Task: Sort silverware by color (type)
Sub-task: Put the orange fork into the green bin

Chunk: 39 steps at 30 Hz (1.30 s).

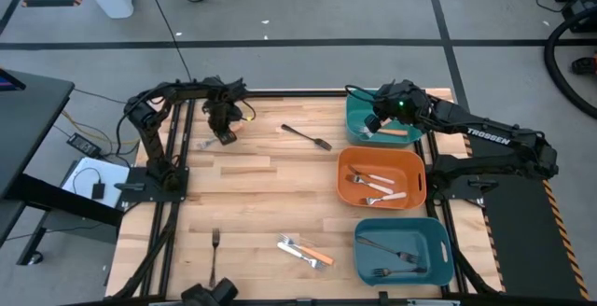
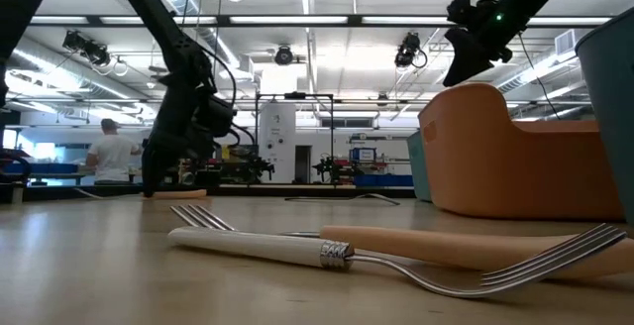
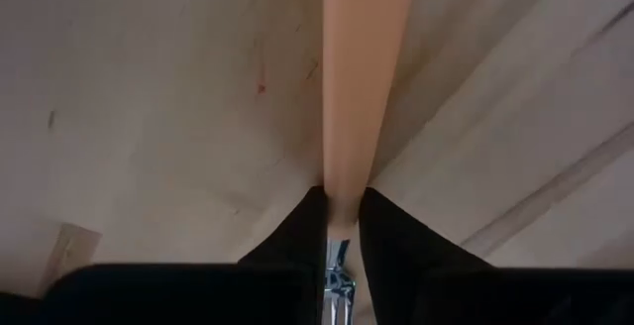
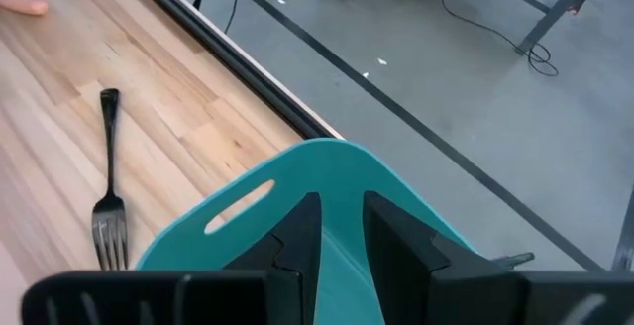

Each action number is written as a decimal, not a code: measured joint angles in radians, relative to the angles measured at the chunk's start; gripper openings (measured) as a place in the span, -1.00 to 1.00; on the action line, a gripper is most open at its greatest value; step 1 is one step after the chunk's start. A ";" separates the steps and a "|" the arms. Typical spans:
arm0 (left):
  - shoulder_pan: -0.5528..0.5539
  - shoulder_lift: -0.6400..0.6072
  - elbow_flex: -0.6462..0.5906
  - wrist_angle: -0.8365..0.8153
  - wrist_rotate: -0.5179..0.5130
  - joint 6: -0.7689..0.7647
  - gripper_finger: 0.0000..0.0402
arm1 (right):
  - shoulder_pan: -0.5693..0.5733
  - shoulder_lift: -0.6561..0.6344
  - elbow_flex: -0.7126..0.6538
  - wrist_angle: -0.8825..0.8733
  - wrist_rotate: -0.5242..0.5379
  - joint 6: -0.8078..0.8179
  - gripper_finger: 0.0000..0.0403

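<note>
Left tool, far left of the worktop, clenched on an orange-handled fork lying on the wood; right tool above the far teal bin, fingers parted, holding nothing; other forks scattered on the worktop and in three bins.

Fork tines behind pincer fingers

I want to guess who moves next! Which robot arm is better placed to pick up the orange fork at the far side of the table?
The left. Its hand already straddles the orange-handled fork. The right hand hovers over the teal bin.
</note>
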 joint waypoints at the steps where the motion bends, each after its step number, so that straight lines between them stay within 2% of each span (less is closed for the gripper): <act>1: -0.012 0.006 0.000 0.000 -0.008 -0.007 -0.74 | 0.000 0.000 0.000 0.001 -0.004 0.000 -0.57; 10: -0.059 0.006 -0.002 0.039 -0.017 -0.031 -0.78 | 0.000 0.000 0.000 0.004 -0.021 0.000 -0.57; 14: -0.083 -0.041 -0.007 0.049 0.010 -0.036 -0.78 | 0.001 0.000 0.000 0.026 -0.055 0.001 -0.57; 20: -0.143 -0.189 -0.009 0.040 0.081 -0.100 -0.79 | 0.001 0.000 0.000 0.132 -0.194 0.067 -0.57; 24: -0.205 -0.302 -0.009 0.087 0.158 -0.242 -0.79 | 0.001 0.000 0.000 0.217 -0.328 0.189 -0.57; 29: -0.327 -0.414 -0.008 0.369 0.181 -0.480 -0.79 | 0.008 0.000 0.000 0.335 -0.468 0.254 -0.57; 35: -0.466 -0.437 -0.007 0.869 0.172 -0.672 -0.78 | 0.048 0.000 0.000 0.464 -0.469 0.216 -0.46; 39: -0.549 -0.423 -0.006 1.119 0.132 -0.665 -0.78 | 0.063 0.002 0.000 0.516 -0.469 0.184 -0.38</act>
